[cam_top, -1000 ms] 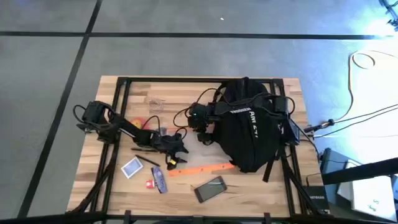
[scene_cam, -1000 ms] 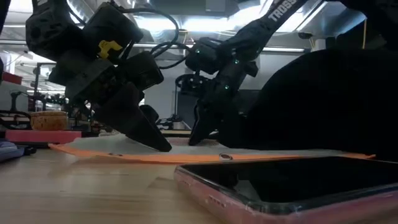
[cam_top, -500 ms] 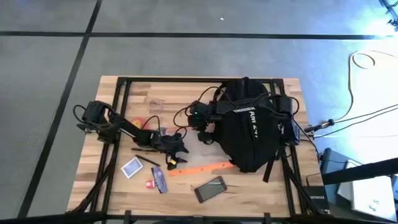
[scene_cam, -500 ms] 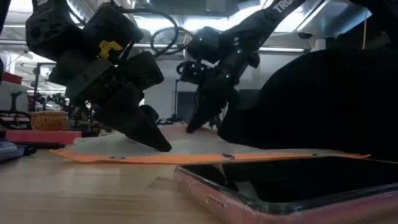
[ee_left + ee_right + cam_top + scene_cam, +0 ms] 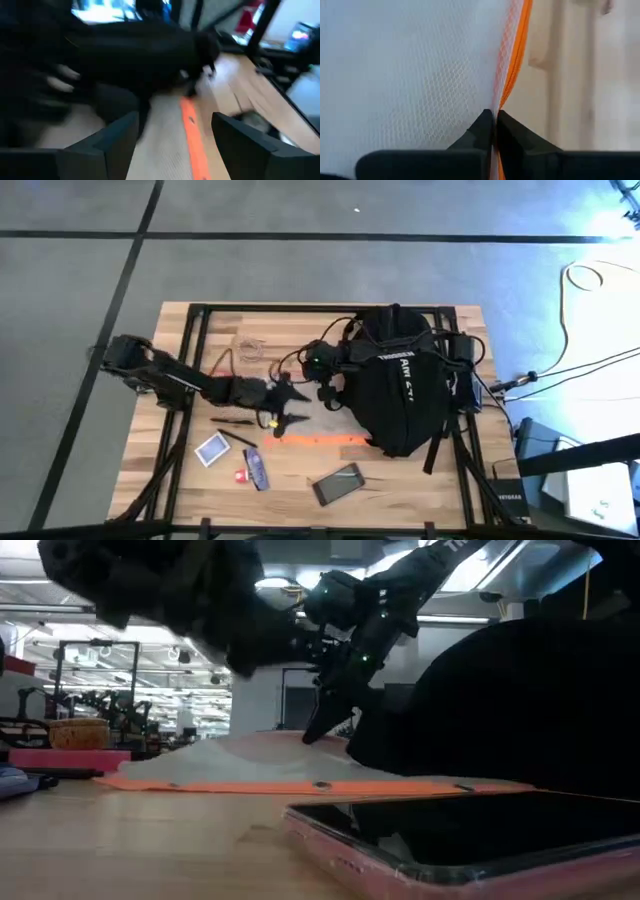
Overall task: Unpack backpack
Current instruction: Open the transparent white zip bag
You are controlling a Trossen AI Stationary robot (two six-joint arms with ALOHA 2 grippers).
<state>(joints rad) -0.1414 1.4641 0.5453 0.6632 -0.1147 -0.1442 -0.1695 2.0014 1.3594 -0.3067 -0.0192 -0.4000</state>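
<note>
Right end effector (image 5: 494,122) clenched on the white mesh pouch (image 5: 410,65) beside the backpack (image 5: 405,385); left end effector (image 5: 170,135) released above the table (image 5: 180,470).

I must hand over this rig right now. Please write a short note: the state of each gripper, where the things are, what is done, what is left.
Right gripper: shut on the mesh pouch with orange edge, beside the backpack.
Left gripper: open, above the pouch, holding nothing.
Done: pouch mostly out; phone, card and small items lie on the table.
Left: free the pouch, then check the backpack; its inside is hidden.
</note>
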